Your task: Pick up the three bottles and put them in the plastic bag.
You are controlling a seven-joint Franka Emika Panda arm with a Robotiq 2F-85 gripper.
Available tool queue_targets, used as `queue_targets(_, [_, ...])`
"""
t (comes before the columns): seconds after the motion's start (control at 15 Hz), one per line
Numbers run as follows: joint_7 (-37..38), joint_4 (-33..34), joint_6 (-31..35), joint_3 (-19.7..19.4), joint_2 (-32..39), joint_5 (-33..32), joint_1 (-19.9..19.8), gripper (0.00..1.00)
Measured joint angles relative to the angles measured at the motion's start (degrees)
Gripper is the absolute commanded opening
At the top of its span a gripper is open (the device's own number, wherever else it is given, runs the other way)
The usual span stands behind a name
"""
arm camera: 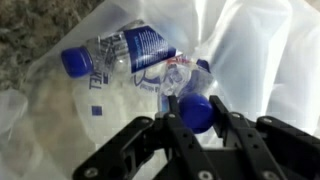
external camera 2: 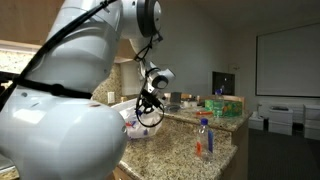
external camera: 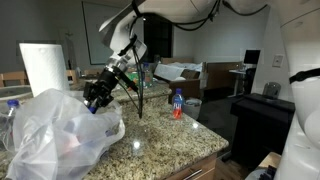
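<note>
One bottle (arm camera: 128,52) in plastic bag (arm camera: 262,48) | hand (arm camera: 197,110) grips second bottle (arm camera: 184,78) | both exterior views only: third bottle (external camera: 178,103) standing

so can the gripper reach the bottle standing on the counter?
Probably not yet: the gripper is shut on the held bottle above the plastic bag. Nothing visible blocks the standing bottle on the counter.

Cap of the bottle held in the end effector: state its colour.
Blue: the cap of the bottle shows best in the wrist view.

pincer (arm camera: 196,113) tight around blue-capped bottle (arm camera: 182,78)
</note>
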Motion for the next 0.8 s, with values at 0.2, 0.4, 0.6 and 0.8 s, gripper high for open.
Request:
queue_targets(0.2, [1.94, 0.62, 0.19, 0.36, 2.98, 0.95, 1.08, 0.59])
queue_targets(0.4, [3.72, 0.91, 0.84, 0.27, 3.11, 0.40, 1.36, 0.73])
queue_targets(0.6, [4.45, 1.39, 2.05, -1.13, 2.30, -4.56, 1.32, 0.92])
queue_targets(0.8, [4.79, 1.62, 2.65, -3.15, -0.87, -8.69, 0.54, 1.00])
